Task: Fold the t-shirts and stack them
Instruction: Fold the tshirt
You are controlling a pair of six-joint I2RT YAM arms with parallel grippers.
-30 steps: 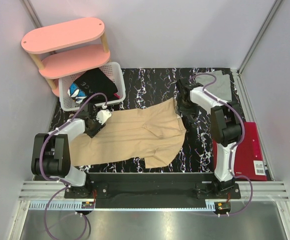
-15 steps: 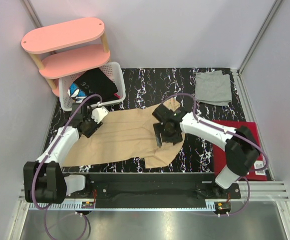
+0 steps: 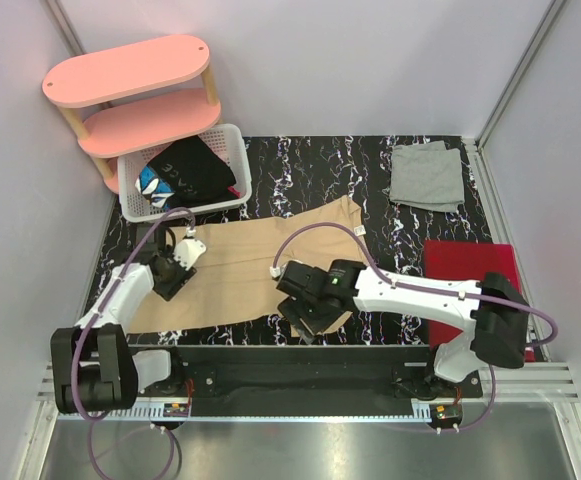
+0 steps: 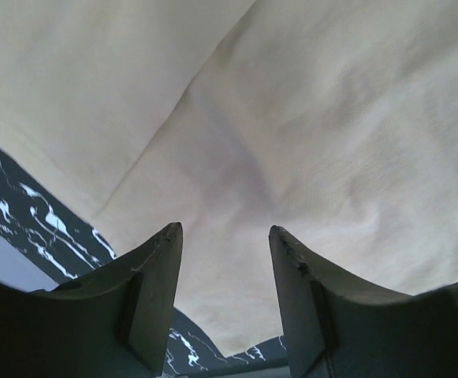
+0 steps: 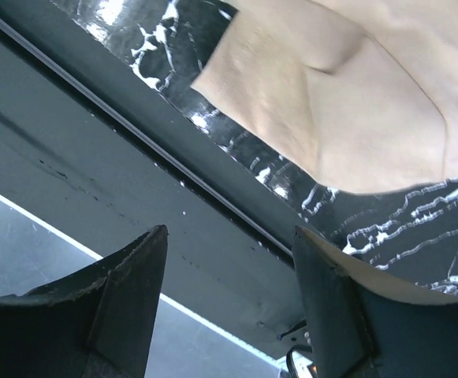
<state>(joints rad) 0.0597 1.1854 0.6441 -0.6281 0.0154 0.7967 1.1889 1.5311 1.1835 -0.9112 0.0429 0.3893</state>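
Logged left gripper [image 4: 225, 236] with jaws apart and empty just above the left part of the tan t-shirt [image 3: 240, 265]; logged right gripper [image 5: 229, 236] likewise apart and empty, hovering at the near edge of the table [image 3: 300, 165] just beside the near sleeve. Flagged risk of closing short of the sleeve corner and nipping the edge rail [image 5: 134, 150] instead, given jaws sitting off the cloth; also of skewing and bunching the cloth through uneven pulls from two sides. Found tan t-shirt flat on the near-left of the table, long axis running near-left to far-right, sleeves apparently at the right end, neck not made out; found grey t-shirt [image 3: 427, 175] folded at the far right corner, well apart.
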